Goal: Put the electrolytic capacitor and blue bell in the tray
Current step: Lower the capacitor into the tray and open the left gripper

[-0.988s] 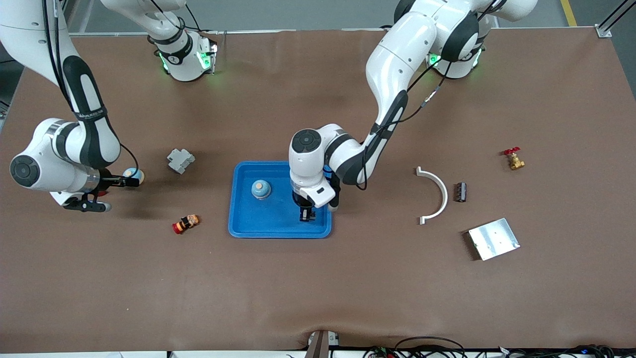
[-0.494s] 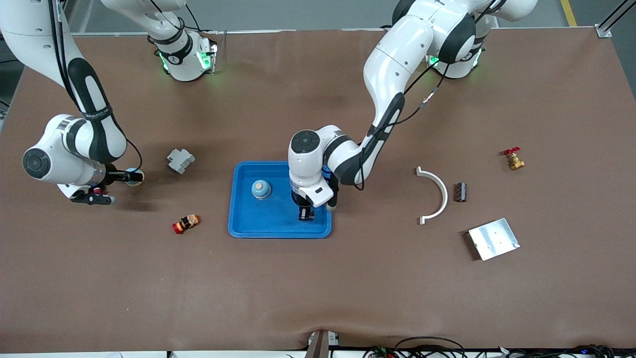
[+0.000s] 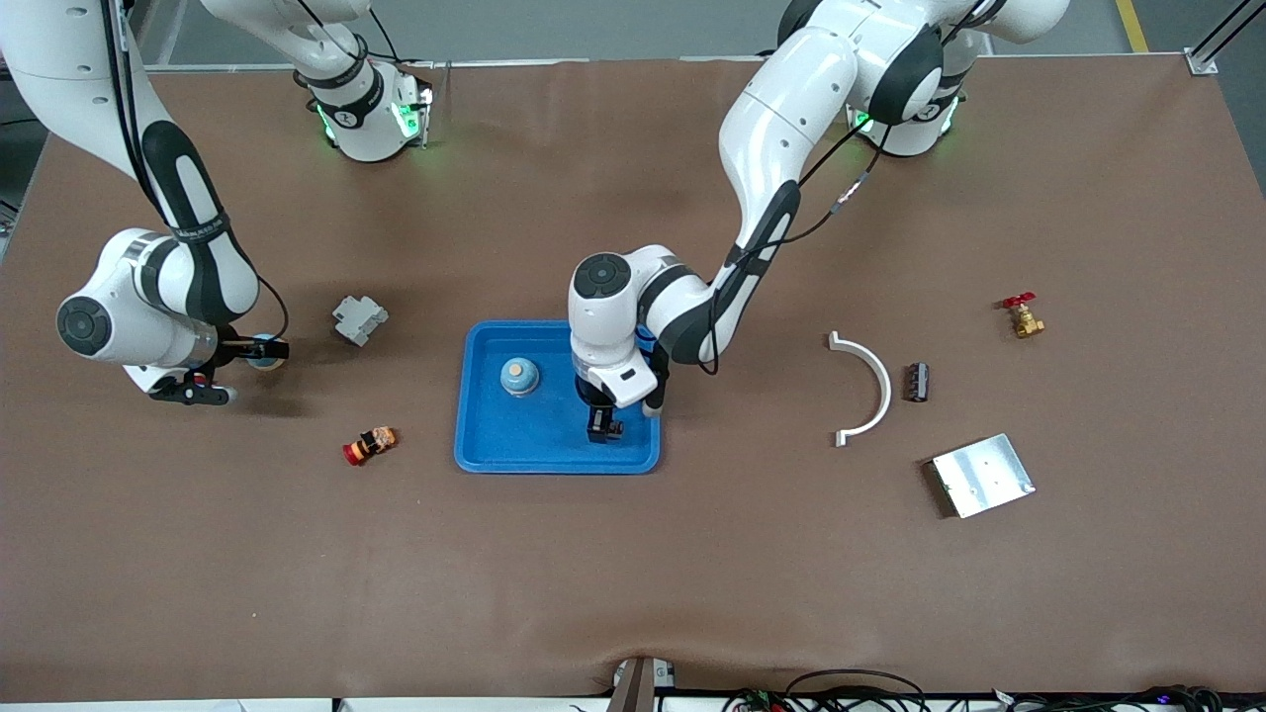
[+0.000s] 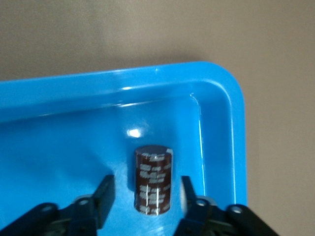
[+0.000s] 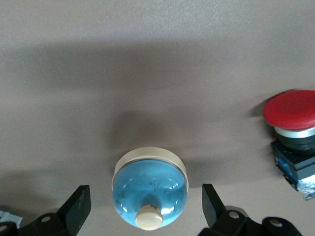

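In the front view, the blue tray (image 3: 557, 450) lay at the middle of the brown desk (image 3: 633, 574). A blue bell (image 3: 518, 375) with a tan button stood inside it, toward the right arm's end. The left claw (image 3: 604, 427) was down in the tray's corner nearest the front camera and toward the left arm's end; the capacitor could not be made out there. The right claw (image 3: 259, 349) hung low over a second blue bell (image 3: 263, 352) on the desk, toward the right arm's end, with a red push button (image 3: 203, 384) just beside it. Also on the desk were a grey bracket (image 3: 359, 319), a small red-and-black part (image 3: 370, 445), a white curved piece (image 3: 864, 389), a small black component (image 3: 917, 382), a silver metal plate (image 3: 983, 475) and a brass valve with a red handle (image 3: 1023, 314).

In the left wrist view, the dark brown electrolytic capacitor (image 4: 153, 180) lay on its side on the tray floor (image 4: 59, 162) near a rounded corner. The left claw (image 4: 145, 196) stood open, one finger on each side of the capacitor with a gap showing at both.

In the right wrist view, the right claw (image 5: 146, 206) was spread wide, its fingers (image 5: 78, 205) flanking the blue bell (image 5: 149, 193) without touching it. The red push button (image 5: 293, 132) stood near on the desk.
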`<action>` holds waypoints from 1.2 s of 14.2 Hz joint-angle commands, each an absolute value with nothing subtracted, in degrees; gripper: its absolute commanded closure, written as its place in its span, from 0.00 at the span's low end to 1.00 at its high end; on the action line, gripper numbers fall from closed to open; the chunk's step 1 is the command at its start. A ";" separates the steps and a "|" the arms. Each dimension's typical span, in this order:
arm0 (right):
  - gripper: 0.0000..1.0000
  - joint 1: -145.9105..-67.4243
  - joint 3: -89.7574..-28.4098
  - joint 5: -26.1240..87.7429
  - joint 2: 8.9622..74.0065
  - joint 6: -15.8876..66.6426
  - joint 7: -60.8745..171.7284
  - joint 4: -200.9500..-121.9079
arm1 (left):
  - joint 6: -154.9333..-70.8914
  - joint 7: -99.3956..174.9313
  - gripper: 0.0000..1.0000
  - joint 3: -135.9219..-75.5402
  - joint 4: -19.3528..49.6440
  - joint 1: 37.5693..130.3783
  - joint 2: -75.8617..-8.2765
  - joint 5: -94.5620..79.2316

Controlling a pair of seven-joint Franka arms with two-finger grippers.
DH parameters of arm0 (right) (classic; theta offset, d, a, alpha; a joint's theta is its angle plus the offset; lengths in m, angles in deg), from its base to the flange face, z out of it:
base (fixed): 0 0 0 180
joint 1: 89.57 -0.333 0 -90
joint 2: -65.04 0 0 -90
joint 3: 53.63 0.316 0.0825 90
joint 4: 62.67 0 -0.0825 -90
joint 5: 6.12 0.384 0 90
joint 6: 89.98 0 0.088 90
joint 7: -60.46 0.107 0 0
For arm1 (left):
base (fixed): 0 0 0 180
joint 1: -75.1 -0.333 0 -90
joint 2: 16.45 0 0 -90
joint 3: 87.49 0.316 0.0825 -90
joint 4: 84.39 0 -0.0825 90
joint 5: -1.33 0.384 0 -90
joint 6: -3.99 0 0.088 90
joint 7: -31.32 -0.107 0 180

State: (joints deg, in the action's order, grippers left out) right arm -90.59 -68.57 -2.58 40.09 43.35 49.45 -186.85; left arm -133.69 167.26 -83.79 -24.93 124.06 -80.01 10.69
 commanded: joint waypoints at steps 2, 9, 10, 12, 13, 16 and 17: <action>0.00 -89.83 -68.05 -1.82 39.55 44.41 48.33 -187.39 | -128.74 165.18 0.00 -83.19 -26.21 124.41 -77.37 10.47; 0.00 -89.83 -68.05 -1.82 38.93 44.05 48.42 -187.21 | -118.90 149.99 0.00 -85.30 -22.88 119.84 -71.04 6.34; 0.00 -89.83 -68.05 -1.82 38.93 44.05 48.42 -187.21 | -117.93 148.49 0.00 -85.30 -21.21 119.40 -69.64 6.34; 0.00 -89.83 -68.05 -1.82 38.93 43.97 48.42 -187.12 | -118.18 146.20 0.00 -85.38 -15.08 118.09 -65.08 6.34; 0.01 -89.83 -68.05 -1.82 38.93 43.97 48.42 -187.12 | -118.18 143.67 0.00 -86.08 -11.83 116.86 -62.62 6.25; 0.14 -89.83 -68.05 -1.82 38.85 43.88 48.42 -187.04 | -121.32 134.62 0.00 -92.13 1.69 109.14 -52.70 6.34; 0.19 -89.83 -68.05 -1.73 38.84 43.88 48.42 -186.95 | -123.78 131.63 0.00 -93.63 7.31 106.68 -49.18 6.42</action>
State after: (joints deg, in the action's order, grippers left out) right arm -90.59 -68.54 -2.56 38.81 43.83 49.45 -186.88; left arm -119.33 137.52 -89.91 -8.21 111.80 -59.93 7.25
